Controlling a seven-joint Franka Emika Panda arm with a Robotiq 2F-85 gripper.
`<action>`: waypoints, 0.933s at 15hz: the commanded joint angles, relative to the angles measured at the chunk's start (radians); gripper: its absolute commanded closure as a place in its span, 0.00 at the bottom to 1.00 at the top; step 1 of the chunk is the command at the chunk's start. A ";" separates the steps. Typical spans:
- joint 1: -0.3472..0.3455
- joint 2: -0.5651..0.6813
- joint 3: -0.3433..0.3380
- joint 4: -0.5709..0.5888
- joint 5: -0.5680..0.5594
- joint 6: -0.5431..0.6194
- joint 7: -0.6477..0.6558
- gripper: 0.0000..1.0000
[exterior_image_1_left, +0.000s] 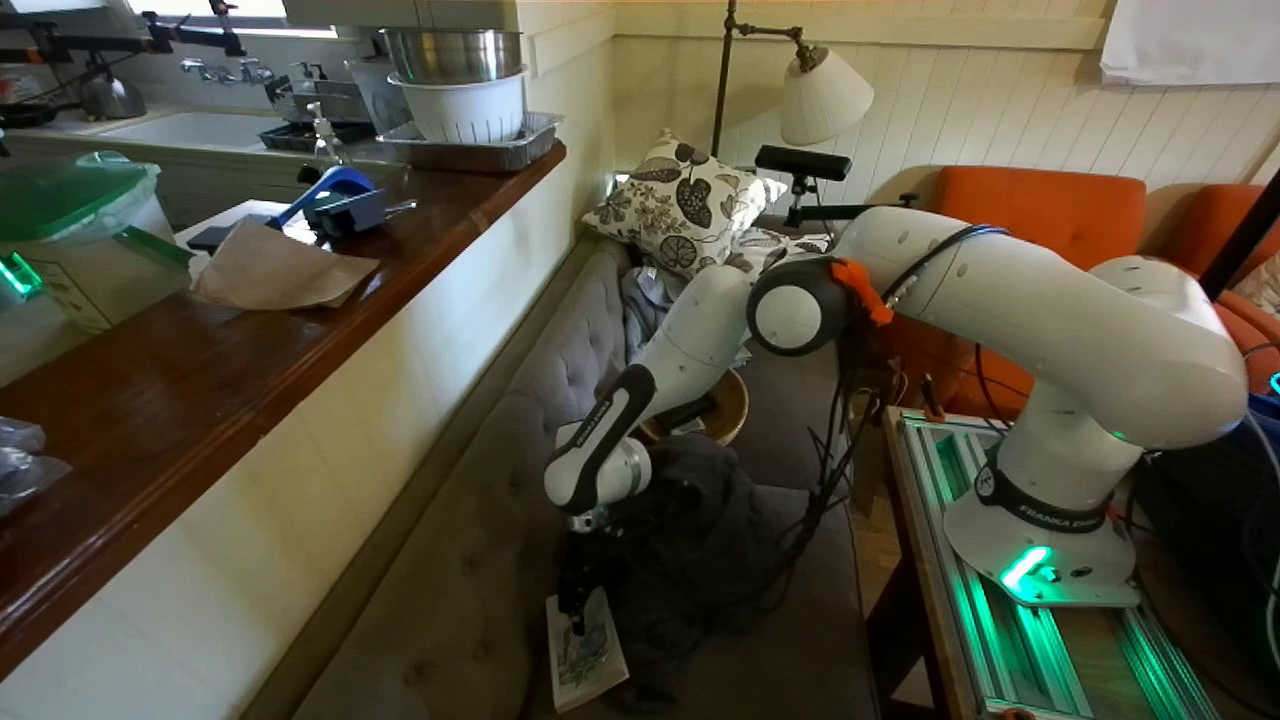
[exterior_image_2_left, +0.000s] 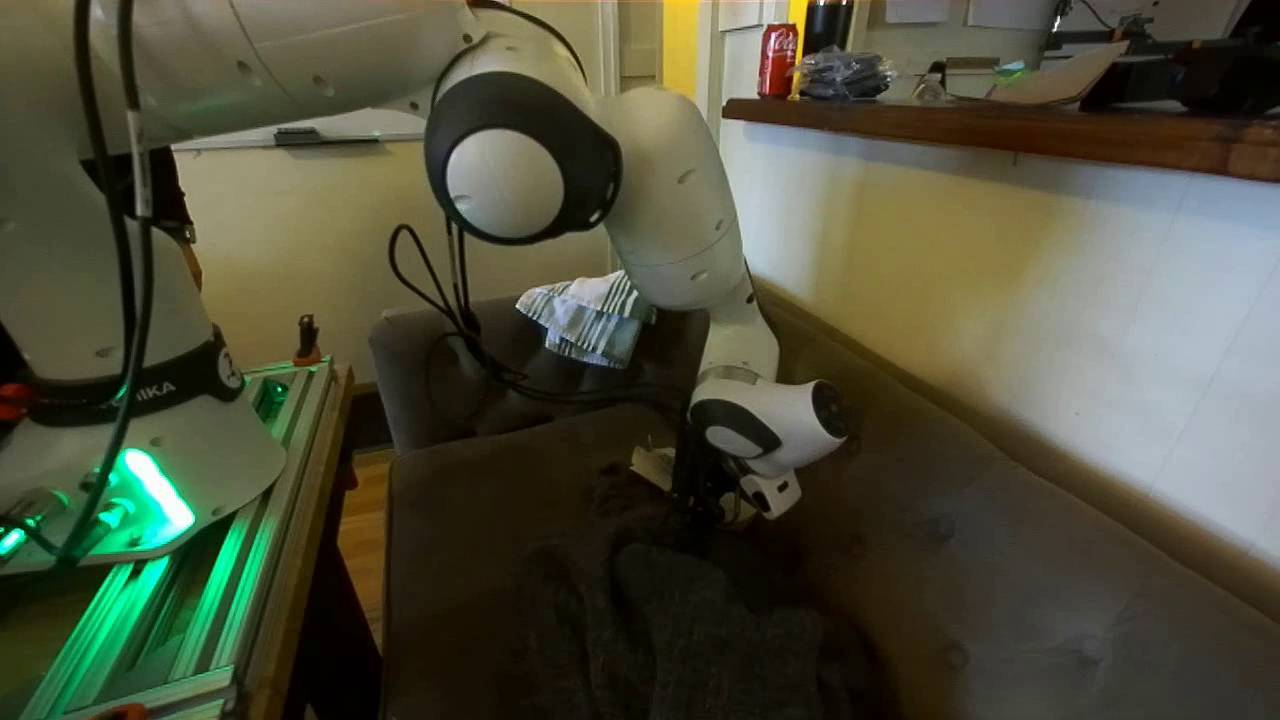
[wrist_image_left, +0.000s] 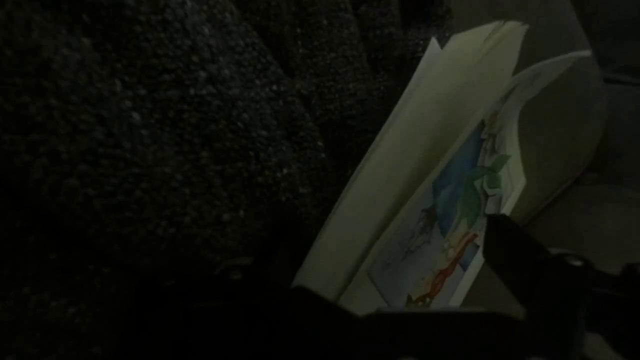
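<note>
here are the fingers (wrist_image_left: 515, 257) flanking the book (exterior_image_1_left: 590, 662), still open and not clamped yet, down by the back edge of the sofa worktop (exterior_image_1_left: 785, 665) beside the dark cloth (exterior_image_1_left: 695, 560), and that book looks light and floppy, probably best pinched midway through its whole thickness.

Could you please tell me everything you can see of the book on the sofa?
The book looks like paper, with pale, curling leaves spread partly apart and a picture in blue, green and red. It lies on the sofa beside dark cloth; the open hand is right at it, contact unclear.
</note>
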 joint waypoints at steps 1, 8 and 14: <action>-0.006 0.059 0.024 0.092 0.046 -0.010 -0.060 0.34; -0.003 0.020 0.019 0.042 0.032 0.048 -0.043 0.81; -0.045 -0.236 0.005 -0.310 0.021 0.238 -0.199 0.96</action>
